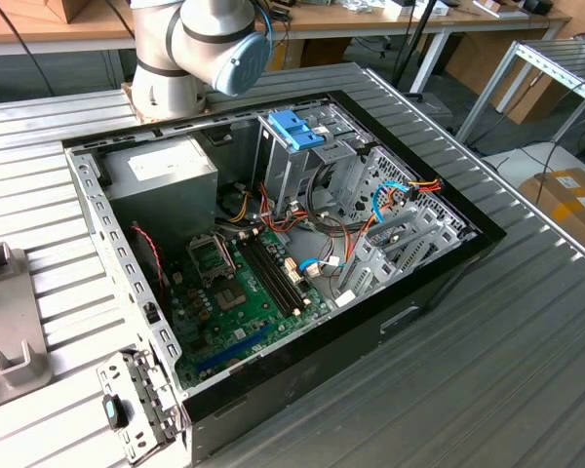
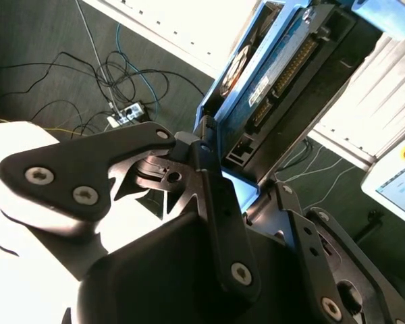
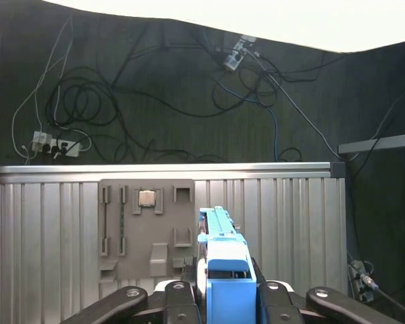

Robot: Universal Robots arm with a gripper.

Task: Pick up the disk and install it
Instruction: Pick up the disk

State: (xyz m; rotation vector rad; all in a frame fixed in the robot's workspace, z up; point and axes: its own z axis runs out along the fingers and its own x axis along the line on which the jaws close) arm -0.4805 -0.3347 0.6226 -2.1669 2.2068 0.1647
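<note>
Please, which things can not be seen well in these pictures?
One broad face of the disk: turned away in the second wrist view, edge-on in the first wrist view.
Where the claw touches the disk: hidden by its own links in both wrist views.
Most of the arm: cut off by the exterior view's top edge.

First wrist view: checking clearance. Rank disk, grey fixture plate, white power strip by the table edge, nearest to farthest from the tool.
1. disk, clamped in the tool
2. grey fixture plate, on the table
3. white power strip, past its edge
</note>
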